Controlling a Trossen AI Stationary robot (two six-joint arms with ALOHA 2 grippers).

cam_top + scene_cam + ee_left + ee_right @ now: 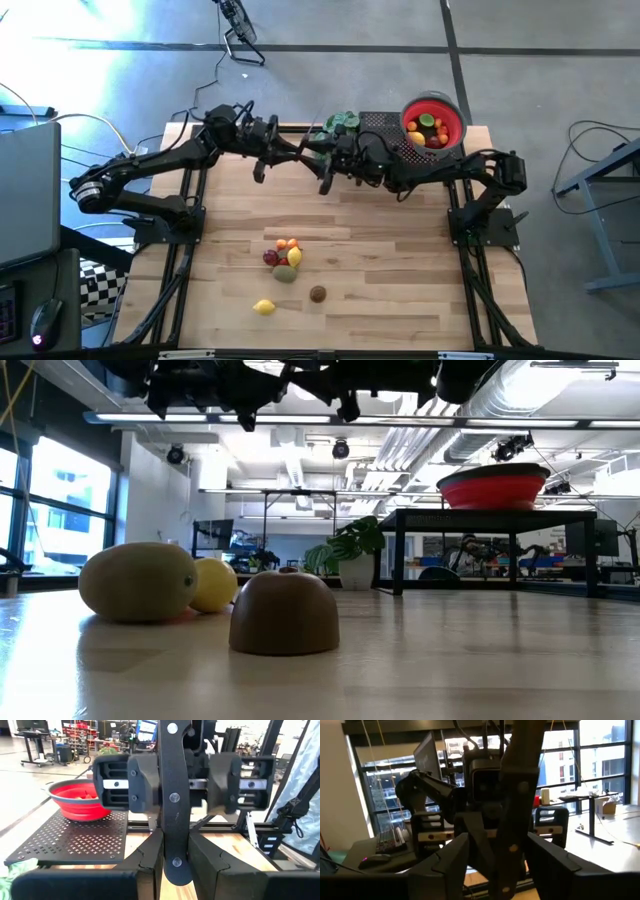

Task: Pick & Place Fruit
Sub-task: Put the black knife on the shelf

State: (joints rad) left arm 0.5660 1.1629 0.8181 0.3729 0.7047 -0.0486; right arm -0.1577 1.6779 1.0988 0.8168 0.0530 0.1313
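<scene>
Several small fruits (285,258) lie in a cluster on the wooden table, with a yellow one (264,307) and a brown one (317,293) nearer the front edge. Both arms meet high above the table's far middle. My left gripper (174,851) is shut on the dark riveted handle of a knife. My right gripper (497,857) faces it, open, with a finger on either side of the same handle (517,810). More fruit lies in the red bowl (433,122). My left gripper pinches the handle's two narrow edges near its rounded lower end (174,837) between its two fingers. The fingers come level from the table's left and lie across the handle. The handle stands roughly upright, high above the table.
The red bowl (80,800) stands on a black perforated platform (75,837) at the far right. A green leafy plant (340,124) sits beside it at the far edge. In the low view a greenish fruit (140,582), a yellow one (213,584) and a brown one (285,613) stand close.
</scene>
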